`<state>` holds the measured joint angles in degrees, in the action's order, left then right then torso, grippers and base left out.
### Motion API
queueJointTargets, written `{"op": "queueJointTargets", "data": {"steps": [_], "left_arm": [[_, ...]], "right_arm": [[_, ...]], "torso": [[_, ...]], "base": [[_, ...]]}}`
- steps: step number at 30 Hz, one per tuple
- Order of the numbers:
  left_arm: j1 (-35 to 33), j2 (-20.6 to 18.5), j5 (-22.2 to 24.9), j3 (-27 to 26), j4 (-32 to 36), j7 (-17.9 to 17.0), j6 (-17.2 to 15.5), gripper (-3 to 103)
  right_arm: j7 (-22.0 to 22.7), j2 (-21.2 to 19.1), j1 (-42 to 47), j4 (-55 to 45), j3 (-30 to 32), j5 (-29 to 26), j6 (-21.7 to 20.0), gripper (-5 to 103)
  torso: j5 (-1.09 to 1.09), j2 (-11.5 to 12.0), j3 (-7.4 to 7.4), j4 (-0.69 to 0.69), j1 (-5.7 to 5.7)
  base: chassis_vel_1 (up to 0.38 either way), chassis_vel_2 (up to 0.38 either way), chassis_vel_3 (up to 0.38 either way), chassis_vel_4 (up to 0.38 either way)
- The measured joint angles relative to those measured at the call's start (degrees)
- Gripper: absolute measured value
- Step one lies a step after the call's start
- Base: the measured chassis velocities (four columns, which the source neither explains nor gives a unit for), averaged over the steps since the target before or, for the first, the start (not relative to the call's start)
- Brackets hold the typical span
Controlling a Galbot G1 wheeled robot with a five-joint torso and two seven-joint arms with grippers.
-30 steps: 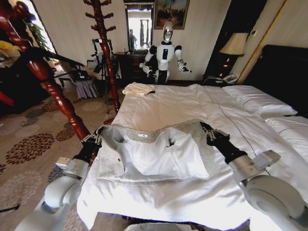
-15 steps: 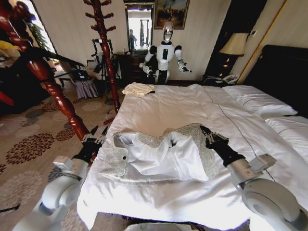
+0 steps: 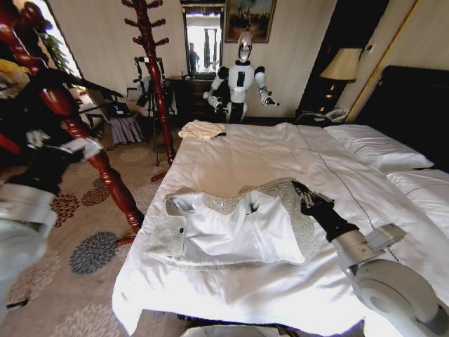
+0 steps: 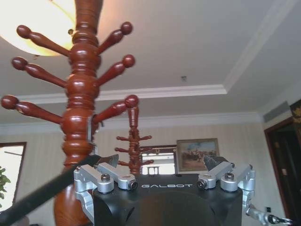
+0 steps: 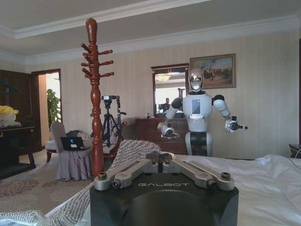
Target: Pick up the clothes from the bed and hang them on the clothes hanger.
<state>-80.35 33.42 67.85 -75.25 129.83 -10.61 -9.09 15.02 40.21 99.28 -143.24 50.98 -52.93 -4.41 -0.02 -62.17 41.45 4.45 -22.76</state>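
Bed (image 3: 252, 151) first: its white duvet fills the middle of the head view, and the grey-beige knitted jacket (image 3: 235, 226) lies spread on the near part of it, pale lining up, its long axis running across the bed from the robot's left to its right, collar toward the far side. Nearest the garment is the right gripper (image 3: 306, 194), resting at the jacket's right-hand edge; in the right wrist view (image 5: 162, 162) its jaws are drawn together on a fold of the knitted cloth (image 5: 131, 149). Well apart from the jacket, the left gripper (image 3: 66, 145) is raised off to the left beside the reddish-brown wooden coat stand (image 3: 77, 133); the left wrist view (image 4: 165, 165) shows its jaws spread wide, empty, pointing up along the stand's pegged post (image 4: 82, 108). A slim black bar (image 4: 44, 193), likely the clothes hanger, crosses just by the left jaw. So the right arm has the jacket in reach, and the left has only the stand side.
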Motion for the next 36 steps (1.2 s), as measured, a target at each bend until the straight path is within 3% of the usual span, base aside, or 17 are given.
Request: {"op": "queueJointTargets", "data": {"steps": [4, 7, 8, 11, 13, 14, 17, 25, 27, 36], "left_arm": [[2.6, -4.6, 3.8, -1.5, -6.3, -0.3, -0.8, 100], [5.9, -9.4, 8.9, -0.9, -12.3, -0.2, -2.3, 100], [7.5, -12.8, 11.7, -0.4, -15.9, 0.8, -3.7, 100], [8.1, -15.1, 13.0, -0.2, -18.1, 1.1, -5.5, 100], [8.3, -18.5, 15.1, -0.3, -21.4, 0.4, -11.7, 100], [8.3, -18.5, 15.1, -0.3, -21.4, 0.4, -11.7, 100], [8.4, -20.0, 16.1, -0.5, -23.8, 1.1, -16.7, 100], [9.1, -20.4, 16.2, -0.3, -30.0, 6.4, -21.0, 100], [9.2, -20.4, 16.7, 0.0, -31.7, 7.1, -23.7, 100], [13.6, -23.2, 17.8, 5.7, -35.1, 8.0, -27.2, 100]], "right_arm": [[0.0, 0.1, 0.0, 0.0, 0.2, 0.0, 0.2, 0], [0.0, 0.1, -0.1, 0.0, 0.4, 0.0, 0.3, 0], [0.0, 0.2, -0.2, 0.0, 0.5, -0.1, 0.4, 0], [0.0, 0.2, -0.2, 0.0, 0.6, -0.1, 0.5, 0], [0.1, 0.3, -0.1, 0.0, 0.6, -0.1, 0.6, 0], [0.1, 0.3, -0.1, 0.0, 0.6, -0.1, 0.6, 0], [0.1, 0.5, -0.1, 0.0, 0.6, 0.0, 0.7, 0], [0.2, 0.5, -0.1, 0.0, 0.5, 0.1, 0.7, 0], [0.3, 0.5, -0.1, 0.0, 0.6, 0.1, 0.7, 0], [0.3, 0.5, 0.1, 0.0, 0.4, 0.3, 0.7, 0]], "torso": [[0.01, 0.0, 0.0, 0.01, 0.0], [-0.01, 0.0, 0.0, 0.02, -0.01], [0.01, 0.0, 0.0, 0.03, 0.0], [0.03, 0.0, 0.0, 0.03, 0.0], [0.01, 0.0, 0.0, 0.02, -0.01], [0.01, 0.0, 0.0, 0.02, -0.01], [0.01, 0.0, 0.0, 0.02, 0.0], [0.0, 0.0, 0.0, 0.01, 0.0], [0.01, 0.0, 0.0, 0.01, 0.0], [0.02, 0.0, 0.0, 0.04, -0.01]], "base": [[0.0, 0.0, 0.0, 0.0], [0.0, 0.0, 0.0, 0.0], [0.0, 0.0, 0.0, 0.0], [0.0, 0.0, 0.0, 0.0], [0.0, 0.0, 0.0, 0.0], [0.0, 0.0, 0.0, 0.0], [0.0, 0.0, 0.0, 0.0], [0.0, 0.0, 0.0, 0.0], [0.0, 0.0, 0.0, 0.0], [0.0, 0.0, 0.0, 0.0]]}}
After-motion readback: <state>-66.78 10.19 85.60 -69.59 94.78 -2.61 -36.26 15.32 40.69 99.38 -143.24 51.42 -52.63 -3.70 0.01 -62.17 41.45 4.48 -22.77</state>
